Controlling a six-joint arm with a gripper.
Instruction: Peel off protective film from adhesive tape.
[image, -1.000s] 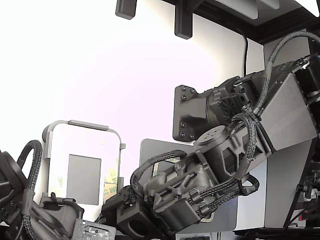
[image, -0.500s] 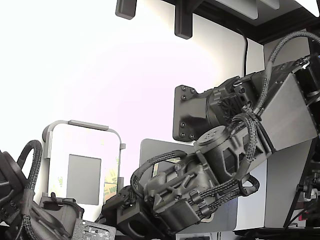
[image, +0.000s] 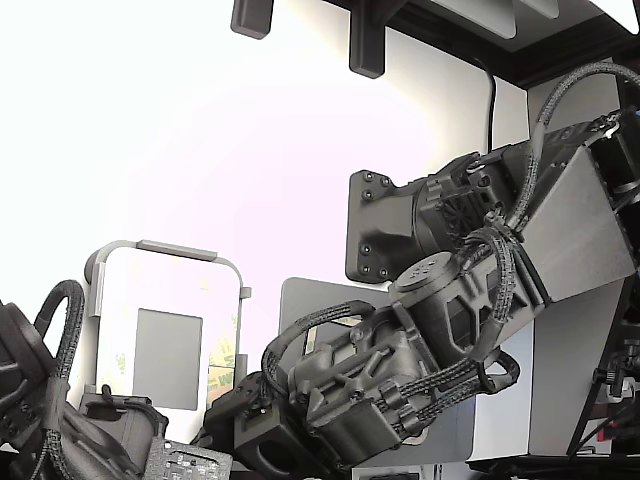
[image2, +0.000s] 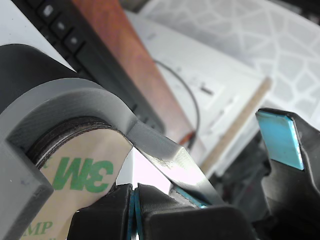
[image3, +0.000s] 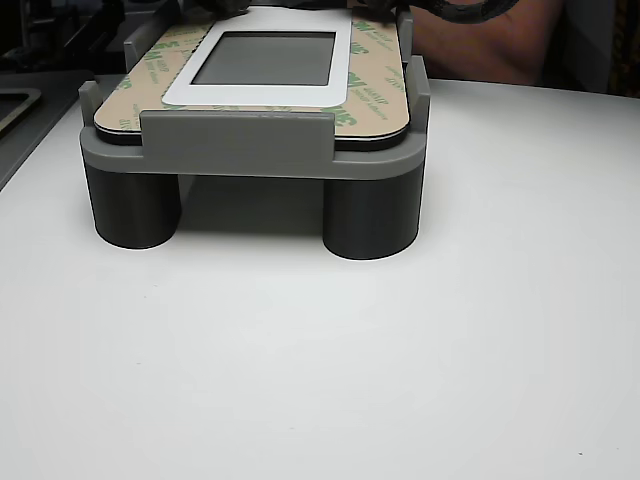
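Observation:
The protective film (image2: 75, 192) is a pale-yellow liner with green 3M print, lying on the adhesive tape inside a grey fixture (image2: 150, 142). In the exterior view it runs along the right side of the white plate (image: 168, 290) as a narrow strip (image: 228, 352). The other view shows the film (image3: 378, 75) beside the plate's white frame. In the wrist view my gripper (image2: 134, 204) sits at the film's rounded corner, its two blue pads pressed together. I cannot see whether film is caught between them. Another blue-padded finger (image2: 280, 140) stands apart nearby.
The grey fixture (image3: 250, 150) stands on two round legs on a white table (image3: 320, 380). Two dark arms (image: 400, 380) crowd the plate's near end in the exterior view. A keyboard (image2: 85, 45), a cable and a wooden desk edge lie behind in the wrist view.

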